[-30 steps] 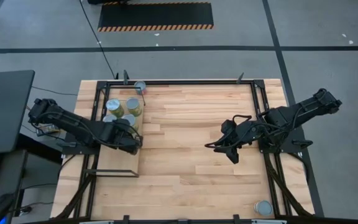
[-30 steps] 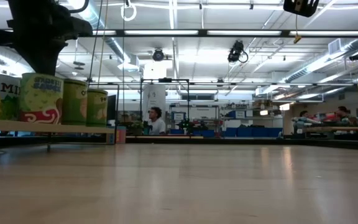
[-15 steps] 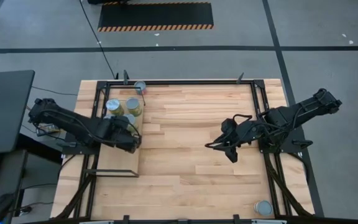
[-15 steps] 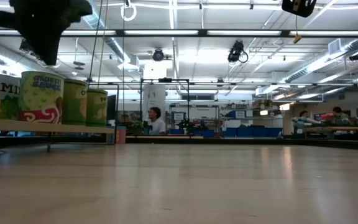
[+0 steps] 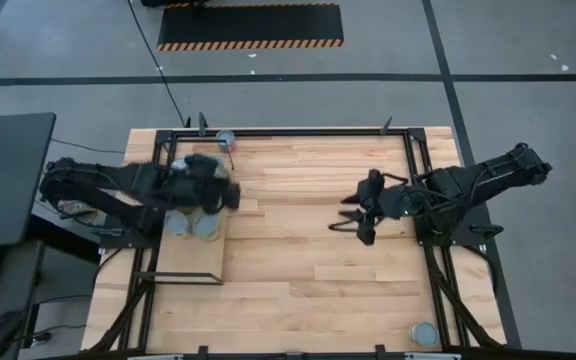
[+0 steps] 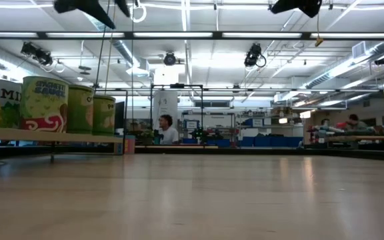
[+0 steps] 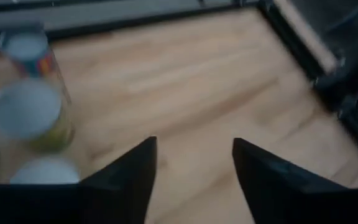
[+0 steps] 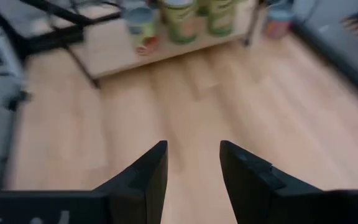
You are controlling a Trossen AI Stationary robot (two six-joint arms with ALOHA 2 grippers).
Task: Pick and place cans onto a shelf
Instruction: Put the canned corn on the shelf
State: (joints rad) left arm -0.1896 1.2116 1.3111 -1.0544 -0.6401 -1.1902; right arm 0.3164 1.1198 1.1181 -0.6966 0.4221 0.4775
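Observation:
Several cans stand upright on the shelf [image 5: 190, 262] at the table's left; two silver tops [image 5: 206, 227] show beside my left arm, and the low view shows their olive and yellow labels [image 6: 43, 105]. My left gripper [image 5: 230, 195] hangs open above the shelf's far part, its fingers empty in the left wrist view [image 7: 194, 162], with cans [image 7: 27, 112] off to one side. My right gripper [image 5: 351, 230] hovers open over the table's middle right, with nothing between its fingers [image 8: 193, 162]. One can [image 5: 225, 138] stands at the far edge and another [image 5: 424, 332] at the near right corner.
A black metal frame [image 5: 298, 130] runs round the tabletop. Bare wood [image 5: 298, 280] lies between the two arms. A dark desk [image 5: 3, 170] stands left of the table. People sit far off in the room behind [image 6: 167, 130].
My left gripper has opened, risen well above the cans and swung toward the table's far edge; the cans stay upright on the board. My right gripper has shifted a little toward the far edge.

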